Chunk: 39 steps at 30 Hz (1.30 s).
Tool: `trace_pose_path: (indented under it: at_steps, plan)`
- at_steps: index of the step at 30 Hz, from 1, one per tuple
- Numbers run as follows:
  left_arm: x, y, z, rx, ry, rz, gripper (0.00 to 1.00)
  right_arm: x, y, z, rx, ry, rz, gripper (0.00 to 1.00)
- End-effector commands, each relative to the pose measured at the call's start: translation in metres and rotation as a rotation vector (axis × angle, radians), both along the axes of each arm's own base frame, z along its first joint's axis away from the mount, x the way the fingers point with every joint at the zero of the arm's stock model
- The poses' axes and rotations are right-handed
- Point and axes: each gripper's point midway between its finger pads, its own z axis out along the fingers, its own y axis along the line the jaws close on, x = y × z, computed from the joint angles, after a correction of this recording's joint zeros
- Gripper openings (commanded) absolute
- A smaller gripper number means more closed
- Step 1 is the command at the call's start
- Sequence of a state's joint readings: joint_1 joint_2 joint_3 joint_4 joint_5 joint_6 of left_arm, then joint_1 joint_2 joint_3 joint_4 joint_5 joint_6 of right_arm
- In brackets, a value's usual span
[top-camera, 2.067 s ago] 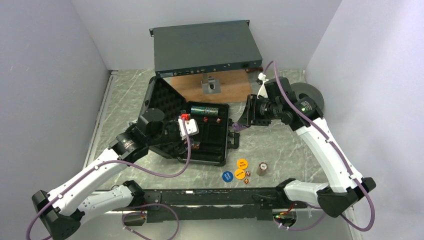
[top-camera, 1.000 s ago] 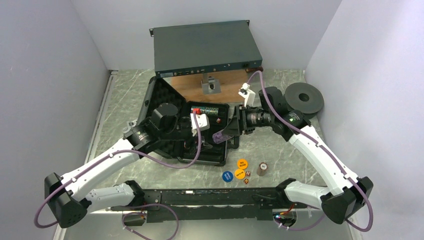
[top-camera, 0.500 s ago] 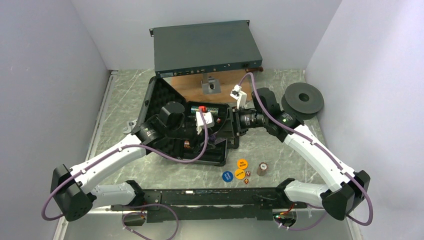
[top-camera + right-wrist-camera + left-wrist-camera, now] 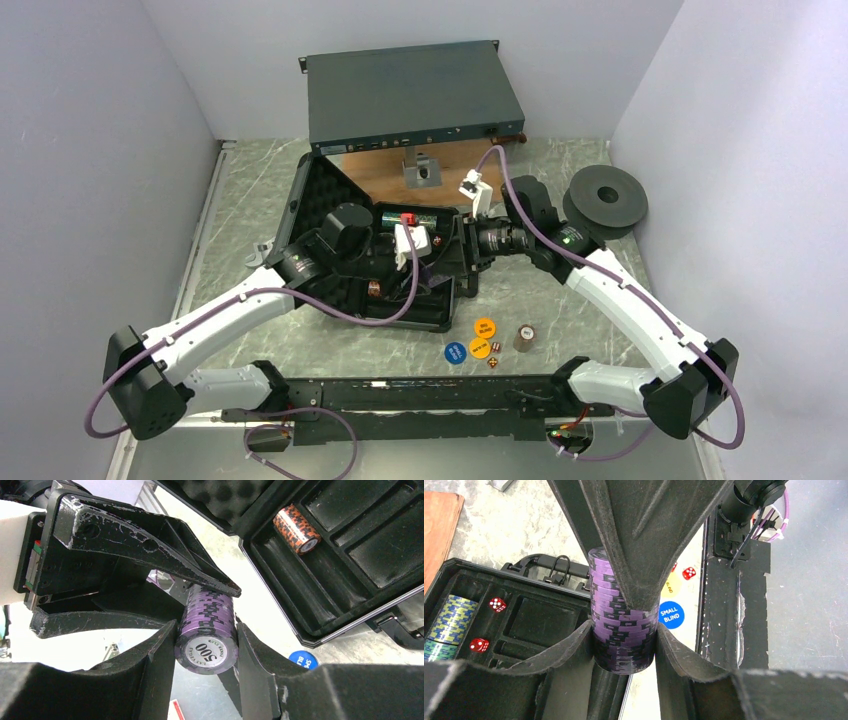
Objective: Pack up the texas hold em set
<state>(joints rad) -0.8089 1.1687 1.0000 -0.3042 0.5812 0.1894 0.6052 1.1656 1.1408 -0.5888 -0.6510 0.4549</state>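
A purple chip stack (image 4: 205,630) marked 500 hangs above the right edge of the open black case (image 4: 420,316), held from two sides. My right gripper (image 4: 206,630) is shut on its end nearest the right wrist camera. My left gripper (image 4: 623,627) grips the other end, both fingers pressed on its sides. In the top view the two grippers, left (image 4: 432,262) and right (image 4: 456,254), meet there. The case holds a blue-green stack (image 4: 451,622), an orange-black stack (image 4: 297,528) and two red dice (image 4: 497,604). The foam lid (image 4: 320,200) stands open at left.
On the table right of the case lie a blue disc (image 4: 455,352), two orange discs (image 4: 485,327), a brown chip stack (image 4: 523,338) and small dice (image 4: 497,348). A grey-blue rack unit (image 4: 415,95), a wooden board (image 4: 400,178) and a dark spool (image 4: 605,200) sit behind.
The right gripper carried the purple stack left over the case edge. The left gripper moved right to meet it and its jaws closed in on the stack.
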Motion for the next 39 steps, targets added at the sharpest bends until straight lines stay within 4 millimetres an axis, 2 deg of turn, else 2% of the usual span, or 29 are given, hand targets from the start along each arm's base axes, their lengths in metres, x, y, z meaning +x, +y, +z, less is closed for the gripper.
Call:
trace_pose_path:
  at_steps: [1, 2, 4, 11, 13, 19, 21, 26, 30, 33, 39]
  plan:
    - [0.008, -0.008, 0.027, -0.059, -0.063, 0.006, 0.00, -0.005, 0.005, 0.019, 0.052, -0.068, 0.043, 0.27]
    - [0.009, -0.008, 0.026, -0.050, -0.066, 0.010, 0.00, -0.004, 0.002, 0.018, 0.036, -0.073, 0.032, 0.43]
    - [0.011, -0.006, 0.024, -0.035, -0.071, 0.020, 0.00, 0.000, -0.003, 0.016, 0.003, -0.087, 0.001, 0.61]
    - [0.019, -0.001, 0.014, -0.014, -0.089, 0.069, 0.00, 0.017, -0.032, 0.006, -0.154, -0.120, -0.162, 0.84]
    - [0.022, 0.000, 0.007, 0.010, -0.087, 0.076, 0.00, 0.020, -0.043, 0.005, -0.197, -0.133, -0.219, 0.98]
    - [0.048, 0.007, -0.024, 0.150, -0.115, 0.159, 0.00, 0.044, -0.089, 0.017, -0.332, -0.235, -0.456, 1.00]
    - [0.057, 0.010, -0.032, 0.191, -0.131, 0.190, 0.00, 0.048, -0.097, 0.025, -0.331, -0.265, -0.500, 1.00]
    - [0.080, 0.019, -0.062, 0.315, -0.166, 0.240, 0.00, 0.047, -0.100, 0.027, -0.306, -0.302, -0.510, 1.00]
    - [0.092, 0.012, -0.079, 0.352, -0.166, 0.233, 0.00, 0.044, -0.101, 0.027, -0.296, -0.315, -0.507, 1.00]
    - [0.087, 0.001, -0.093, 0.389, -0.156, 0.111, 0.00, 0.041, -0.101, 0.030, -0.277, -0.332, -0.502, 1.00]
    - [0.096, 0.007, -0.114, 0.479, -0.232, 0.060, 0.00, 0.036, -0.101, 0.030, -0.267, -0.335, -0.481, 1.00]
